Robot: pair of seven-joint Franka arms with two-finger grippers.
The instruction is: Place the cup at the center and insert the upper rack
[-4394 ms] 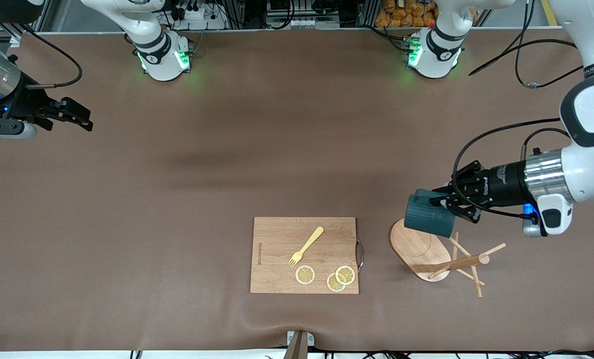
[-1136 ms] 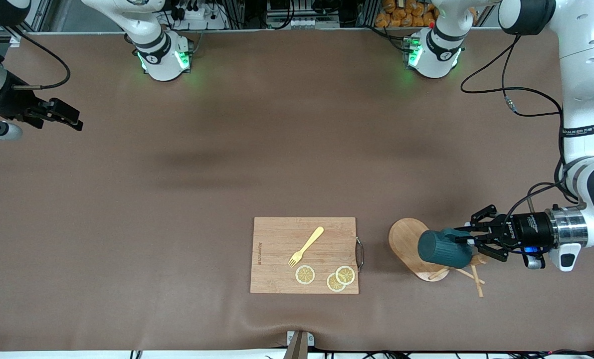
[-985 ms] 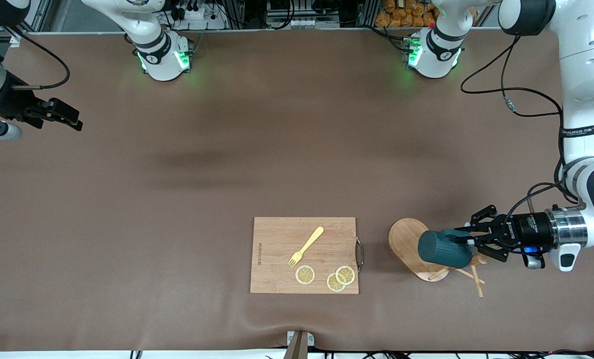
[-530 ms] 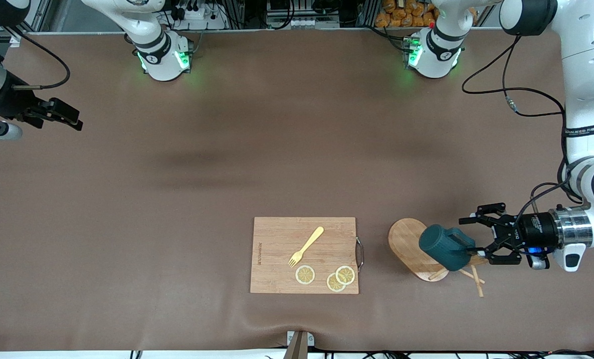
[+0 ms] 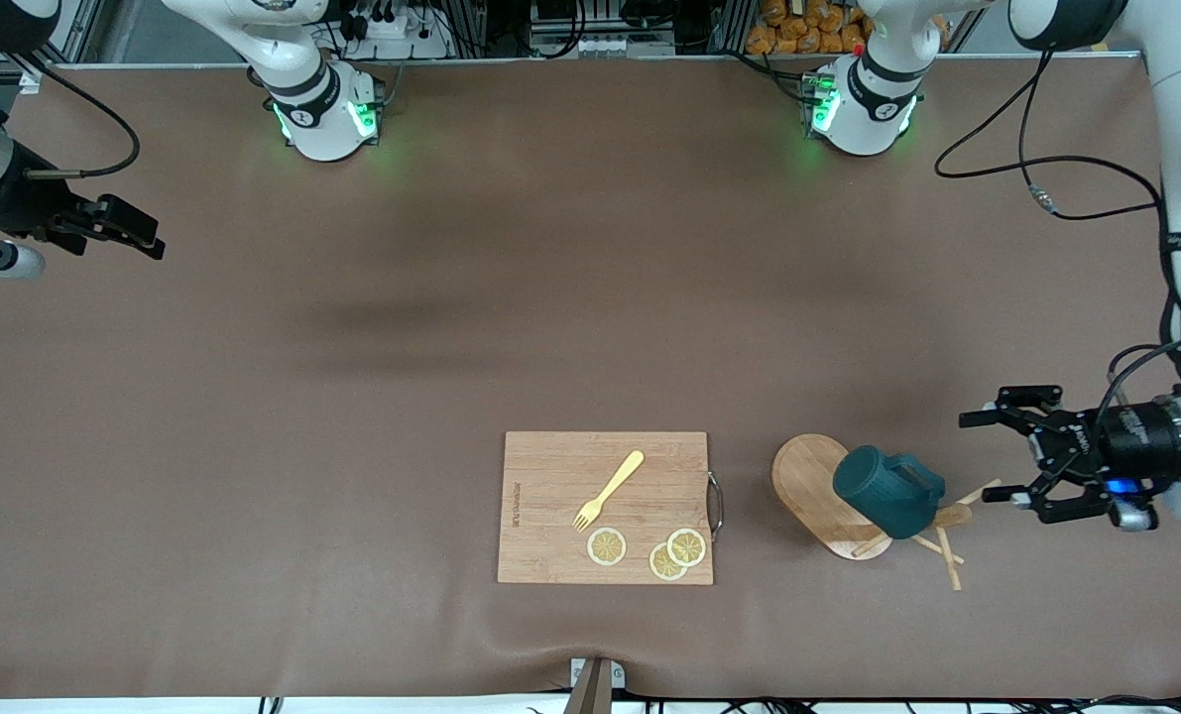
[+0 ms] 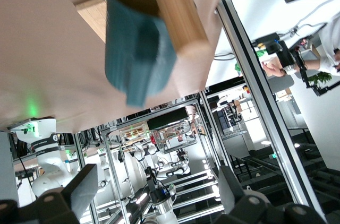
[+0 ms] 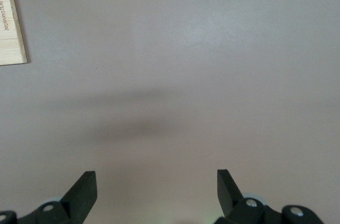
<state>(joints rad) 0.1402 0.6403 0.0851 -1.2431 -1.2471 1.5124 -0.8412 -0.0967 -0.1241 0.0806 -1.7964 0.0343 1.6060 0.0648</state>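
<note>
The cup hangs on my upper rack, beside the cutting board, toward my left arm's end.

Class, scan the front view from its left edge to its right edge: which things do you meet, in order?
right gripper → cutting board → fork → cup → left gripper

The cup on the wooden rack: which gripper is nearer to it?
Left. The left gripper is open, just beside the cup toward the left arm's end; the right gripper waits open at the right arm's end.
</note>
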